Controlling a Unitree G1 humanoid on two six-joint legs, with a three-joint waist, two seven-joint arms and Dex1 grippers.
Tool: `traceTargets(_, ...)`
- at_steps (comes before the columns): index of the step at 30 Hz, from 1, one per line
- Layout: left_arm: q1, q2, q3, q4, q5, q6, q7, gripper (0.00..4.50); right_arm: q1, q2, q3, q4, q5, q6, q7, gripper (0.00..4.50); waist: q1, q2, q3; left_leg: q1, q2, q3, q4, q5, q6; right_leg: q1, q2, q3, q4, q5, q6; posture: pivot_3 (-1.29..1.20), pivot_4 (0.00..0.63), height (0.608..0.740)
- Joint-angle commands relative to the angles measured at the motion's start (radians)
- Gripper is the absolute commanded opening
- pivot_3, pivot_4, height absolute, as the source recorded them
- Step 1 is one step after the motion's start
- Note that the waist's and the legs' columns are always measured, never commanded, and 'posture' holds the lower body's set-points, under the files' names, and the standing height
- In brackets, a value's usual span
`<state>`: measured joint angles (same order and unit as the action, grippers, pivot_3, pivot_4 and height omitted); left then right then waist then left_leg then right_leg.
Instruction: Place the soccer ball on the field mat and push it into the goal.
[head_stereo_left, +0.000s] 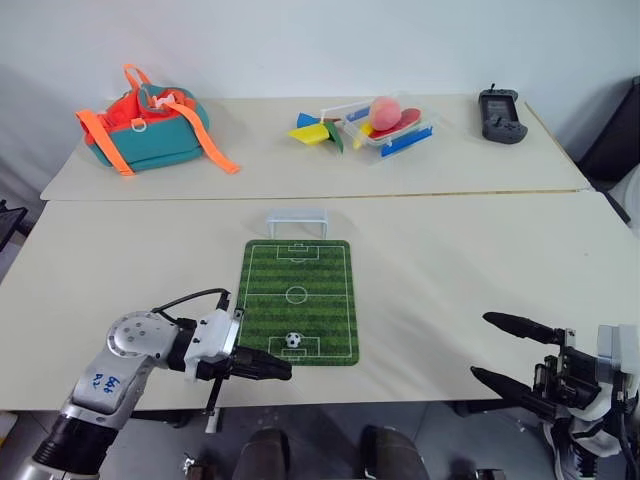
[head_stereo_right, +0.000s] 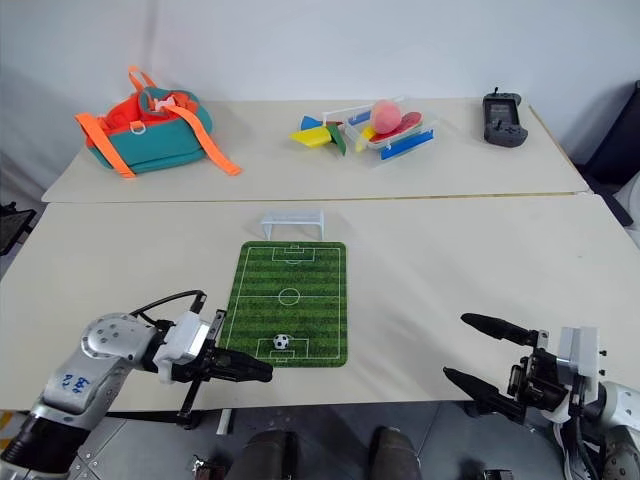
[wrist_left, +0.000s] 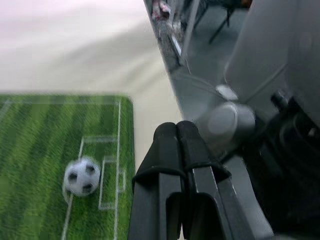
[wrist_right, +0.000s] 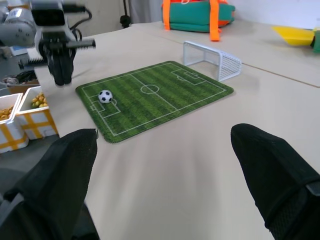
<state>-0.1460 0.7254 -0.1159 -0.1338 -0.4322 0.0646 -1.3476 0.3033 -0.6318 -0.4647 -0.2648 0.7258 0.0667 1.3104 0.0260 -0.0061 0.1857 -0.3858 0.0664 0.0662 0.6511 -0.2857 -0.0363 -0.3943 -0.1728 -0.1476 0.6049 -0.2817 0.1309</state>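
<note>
The soccer ball (head_stereo_left: 293, 340) rests on the field mat (head_stereo_left: 320, 300), in the penalty box at the mat's near end. At the mat's far end, just off its edge, stands the white goal (head_stereo_left: 297, 222) with its mouth toward the mat. My left gripper (head_stereo_left: 283, 371) is shut with nothing in it. It points right, a little in front of the mat's near left corner and close to the ball, not touching it. From the left wrist, the ball (wrist_left: 81, 176) lies beside the closed fingertips (wrist_left: 176, 131). My right gripper (head_stereo_left: 480, 346) stands open and empty near the table's front right edge.
On the far table sit an orange and teal bag (head_stereo_left: 150, 130), coloured flat pieces (head_stereo_left: 315, 132), a clear tray (head_stereo_left: 400, 135) with a pink toy, and a black device (head_stereo_left: 500, 115). A seam runs between the two tables. White bins (wrist_right: 20, 115) stand below the table's front edge.
</note>
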Motion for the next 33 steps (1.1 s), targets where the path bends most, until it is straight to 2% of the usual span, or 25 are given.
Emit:
traceTargets(1,-0.039,-0.028,-0.025,0.058,0.069,-0.049,0.027,0.01,0.009,0.002,-0.002,-0.045,0.008,-0.007,-0.022,4.5,0.0,0.0,0.0,0.0,0.0,0.0,0.0,0.0,0.0,0.0,0.0,0.0,0.0,0.0,0.0,0.0,0.15,0.74)
traceTargets(5,-0.108,-0.09,-0.05,0.184,0.192,-0.117,0.132,0.01,-0.016,0.001,0.01,-0.047,0.006,-0.008,-0.041,4.5,0.001,0.0,0.0,0.0,0.0,0.0,0.0,0.0,0.0,0.0,0.0,0.0,0.0,0.0,0.0,0.0,0.15,0.74)
traceTargets(10,-0.171,-0.142,-0.022,0.273,0.235,-0.162,0.226,0.01,-0.07,-0.007,0.038,-0.029,0.001,-0.003,-0.058,4.5,-0.001,0.0,0.0,0.0,0.0,0.0,0.001,0.0,0.0,0.0,0.0,0.0,0.001,0.0,0.0,0.0,0.15,0.74)
traceTargets(12,-0.225,-0.174,0.016,0.326,0.246,-0.167,0.319,0.01,-0.111,-0.006,0.05,-0.013,0.0,-0.001,-0.067,4.5,-0.001,0.0,0.0,0.0,0.0,0.0,0.001,0.0,0.0,0.0,0.0,0.0,0.002,0.0,0.0,0.0,0.15,0.74)
traceTargets(15,-0.281,-0.207,0.07,0.34,0.203,-0.149,0.375,0.01,-0.171,-0.008,0.075,0.013,-0.008,0.006,-0.081,4.5,-0.002,0.0,0.0,0.0,0.0,0.0,0.002,0.0,0.0,0.0,0.0,0.0,0.002,0.001,0.0,0.0,0.15,0.74)
traceTargets(21,-0.3,-0.215,0.098,0.309,0.162,-0.107,0.369,0.01,-0.263,0.0,0.101,0.082,-0.016,0.001,-0.088,4.5,-0.003,0.0,0.0,0.0,0.0,0.0,0.002,0.001,-0.002,0.0,0.0,0.001,0.006,0.002,0.001,0.0,0.15,0.74)
traceTargets(26,-0.32,-0.212,0.157,0.295,0.074,-0.023,0.372,0.01,-0.34,-0.002,0.126,0.161,-0.037,-0.009,-0.071,4.5,-0.002,0.0,0.0,0.0,0.0,0.001,0.002,0.002,-0.004,0.0,0.0,0.001,0.006,0.002,0.001,0.0,0.15,0.74)
traceTargets(33,-0.263,-0.17,0.272,0.225,-0.007,0.079,0.407,0.01,-0.421,-0.025,0.132,0.246,-0.055,-0.018,-0.033,4.5,-0.003,0.0,0.0,-0.001,0.0,0.001,0.002,0.003,-0.004,0.0,0.0,0.001,0.006,0.002,0.001,0.0,0.15,0.74)
